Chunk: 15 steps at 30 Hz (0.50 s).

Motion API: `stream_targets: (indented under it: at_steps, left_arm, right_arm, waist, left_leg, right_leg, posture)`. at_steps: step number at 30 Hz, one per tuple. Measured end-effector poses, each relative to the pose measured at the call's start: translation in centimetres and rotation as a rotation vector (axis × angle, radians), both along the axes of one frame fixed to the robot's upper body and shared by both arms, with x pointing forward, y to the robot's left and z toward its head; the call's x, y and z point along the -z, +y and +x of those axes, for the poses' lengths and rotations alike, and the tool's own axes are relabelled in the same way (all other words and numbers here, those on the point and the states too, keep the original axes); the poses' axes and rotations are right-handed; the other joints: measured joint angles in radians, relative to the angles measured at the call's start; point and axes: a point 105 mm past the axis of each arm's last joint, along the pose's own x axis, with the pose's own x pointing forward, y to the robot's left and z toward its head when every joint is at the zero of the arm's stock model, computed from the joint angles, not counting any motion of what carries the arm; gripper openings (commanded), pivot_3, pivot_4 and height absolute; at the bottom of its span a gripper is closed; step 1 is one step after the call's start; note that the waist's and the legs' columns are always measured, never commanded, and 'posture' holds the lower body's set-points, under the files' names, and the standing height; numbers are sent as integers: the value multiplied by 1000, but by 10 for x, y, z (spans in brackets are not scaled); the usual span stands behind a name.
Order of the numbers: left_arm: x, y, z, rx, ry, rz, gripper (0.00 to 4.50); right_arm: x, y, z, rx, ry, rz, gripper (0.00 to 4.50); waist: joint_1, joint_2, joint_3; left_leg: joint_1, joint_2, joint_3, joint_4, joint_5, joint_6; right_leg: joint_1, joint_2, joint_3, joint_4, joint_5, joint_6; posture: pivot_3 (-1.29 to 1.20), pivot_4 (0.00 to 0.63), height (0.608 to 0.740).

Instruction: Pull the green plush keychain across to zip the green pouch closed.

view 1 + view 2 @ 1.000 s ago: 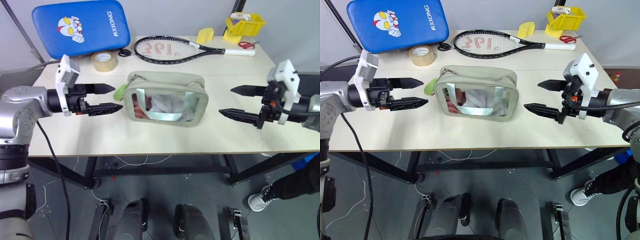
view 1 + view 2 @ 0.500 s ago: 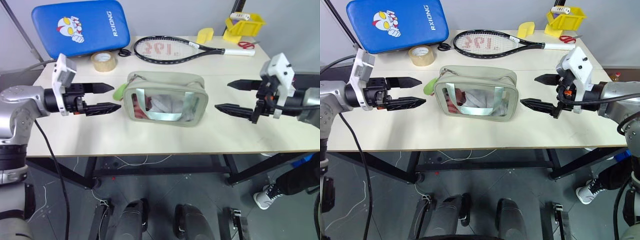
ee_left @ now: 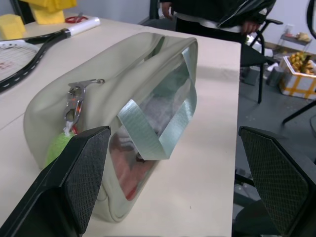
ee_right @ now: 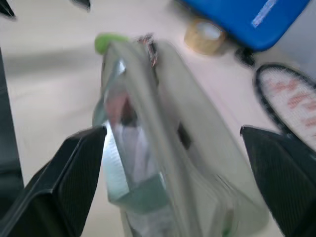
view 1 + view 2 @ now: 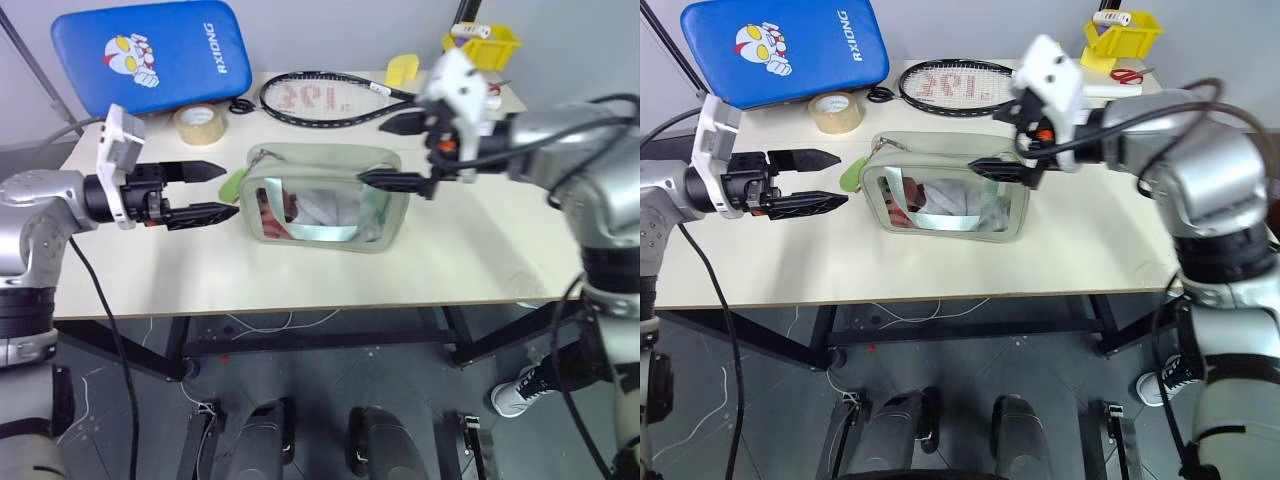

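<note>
- We see the pale sage-green soft pouch with a clear plastic front window (image 5: pixel 325 195) lying near the middle of the cream worktop (image 5: pixel 450 260), its zipper top facing up
- The small lime-green fuzzy plush keychain (image 5: pixel 233 185) hangs off the pouch's end at 9 o'clock, clipped to the metal zipper pull, resting against the worktop
- Our left gripper (image 5: pixel 208 190) hovers just beside that end, at 9 o'clock from the pouch; its black jaws are spread wide and hold nothing
- Our right gripper (image 5: pixel 1002 148) hangs over the pouch's end at 3 o'clock, jaws also spread wide and empty; whether it touches the fabric we cannot tell
- We judge the pouch light and floppy: it will slide or buckle when the zipper is tugged, so one gripper should pin the fabric end while the other pulls
- The plush blob looks soft and squashy; it should grip well, and we would pinch it close to the clip so the pull runs along the zipper line
- At 12 o'clock lie a black-framed racket (image 5: pixel 330 97), a roll of brown tape (image 5: pixel 199 124) and a blue padded cushion (image 5: pixel 150 55), well apart from the pouch
</note>
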Motion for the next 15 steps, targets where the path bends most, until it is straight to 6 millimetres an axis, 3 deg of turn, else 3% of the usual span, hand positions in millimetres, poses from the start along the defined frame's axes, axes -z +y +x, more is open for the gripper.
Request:
stream_targets:
  at_steps: [1,4,7,11,15]
  left_arm:
    - [1,0,0,-3,0,4,4443]
    - [1,2,2,-18,-16,18,4500]
    - [6,6,7,-60,-32,37,4500]
    - [14,9,17,-126,-40,36,4500]
    - [31,8,31,-184,-29,46,4500]
  right_arm:
    - [4,6,6,2,14,-32,4500]
    - [19,15,20,15,47,-127,3638]
    - [32,11,28,28,63,-190,2099]
    - [30,12,27,2,59,-196,102]
    - [30,15,21,-48,65,-204,16]
  waist:
    - [0,0,0]
    - [4,0,0]
    - [5,0,0]
    - [2,0,0]
    - [2,0,0]
  left_leg:
    - [0,0,0,0,0,0]
    - [-1,-1,3,1,0,0]
    - [-1,-1,4,2,0,0]
    - [0,-1,4,2,0,0]
    - [0,-1,5,2,0,0]
  right_leg:
    - [-1,0,0,1,0,0]
    - [-1,0,0,4,0,1]
    - [-2,0,0,6,0,1]
    - [-2,0,0,9,0,1]
    - [-3,0,0,10,0,2]
  posture:
    - [0,150,740]
    - [0,150,740]
    - [0,150,740]
    - [0,150,740]
    - [0,150,740]
